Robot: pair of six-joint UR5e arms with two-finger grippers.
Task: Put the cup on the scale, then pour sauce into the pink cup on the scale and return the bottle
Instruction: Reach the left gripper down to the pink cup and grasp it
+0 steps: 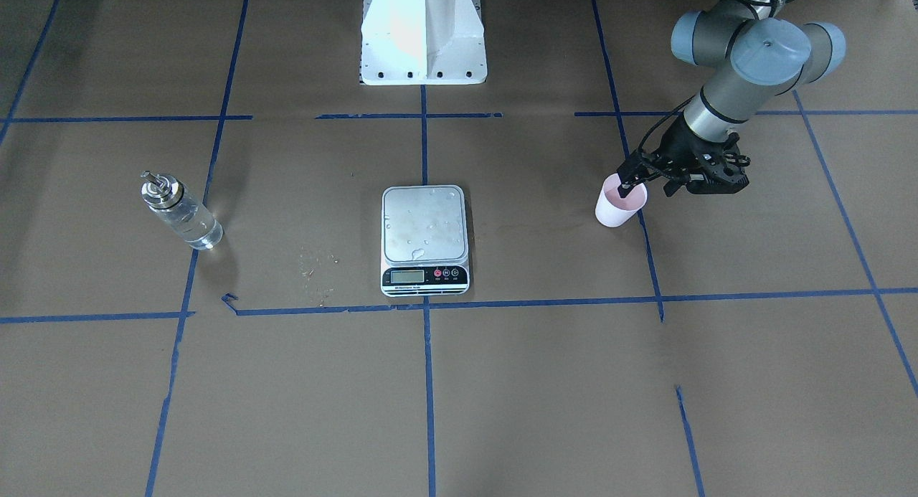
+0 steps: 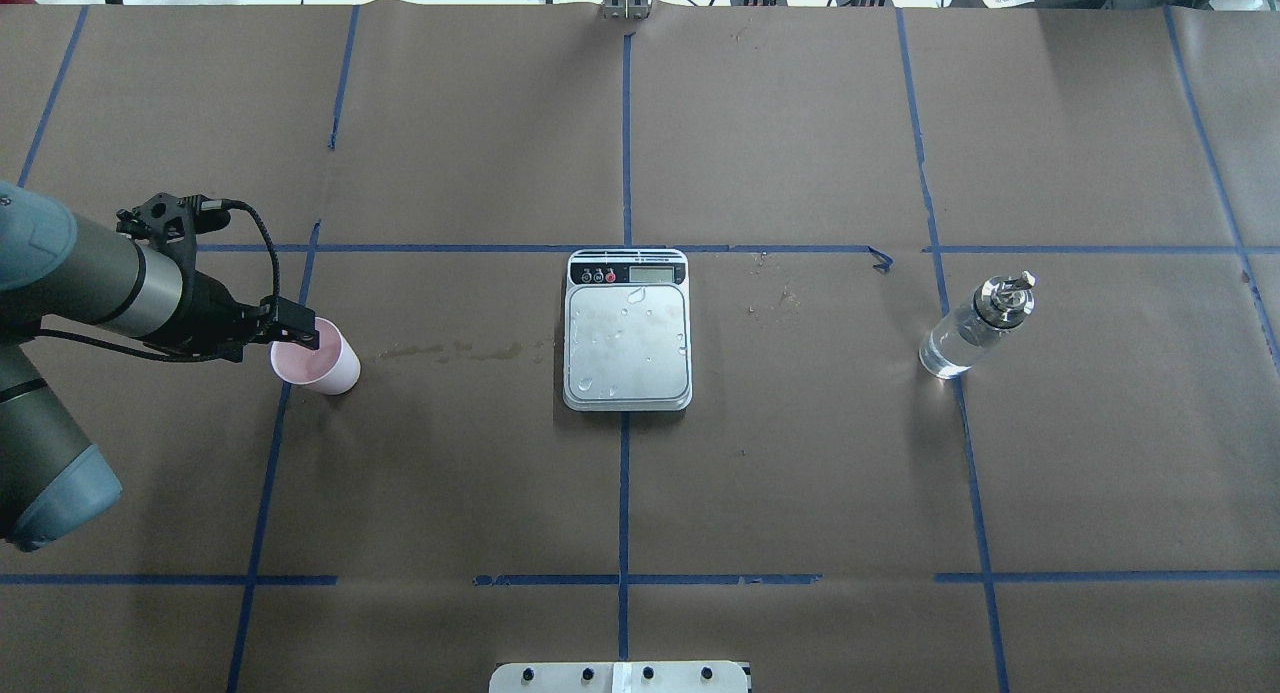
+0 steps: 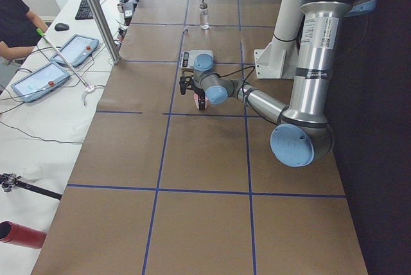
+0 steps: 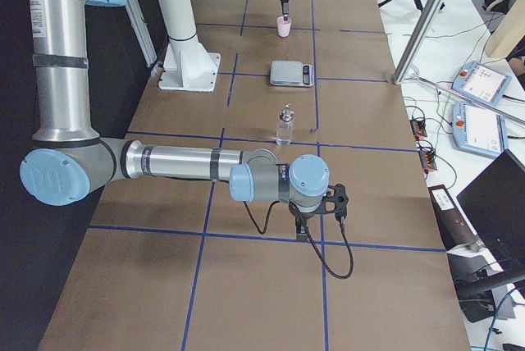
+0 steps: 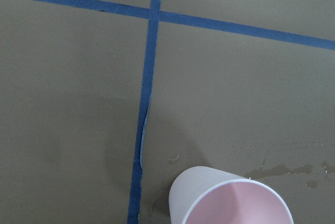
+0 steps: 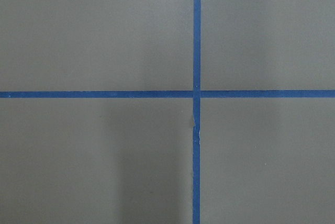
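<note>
Brown paper [image 2: 450,473] covers the table, marked into squares by blue tape [image 2: 624,493]. The scale [image 2: 627,343] sits in the middle with its display on the side away from the robot; water drops dot its platform, which carries nothing else.

The cup [image 1: 615,210] stands upright on the paper, well apart from the scale on the robot's left and just beside a tape line. Its pink inside shows in the left wrist view [image 5: 230,198]. A streak of wet marks [image 2: 450,351] lies on the paper between cup and scale.

The left gripper [image 1: 627,186] reaches down at a slant to the cup's rim, on the side away from the scale. Its fingers are set wide and one tip seems to dip inside the rim, but I cannot tell whether they pinch the wall.

The bottle [image 1: 183,214] stands upright on a tape line, well apart from the scale on the robot's right, with clear sauce [image 1: 195,226] in it and its silver cap on.

The right gripper [image 4: 305,232] points down at the paper towards the table's right end, apart from the bottle. It shows only in the right side view, so whether it is wide or narrow I cannot tell
</note>
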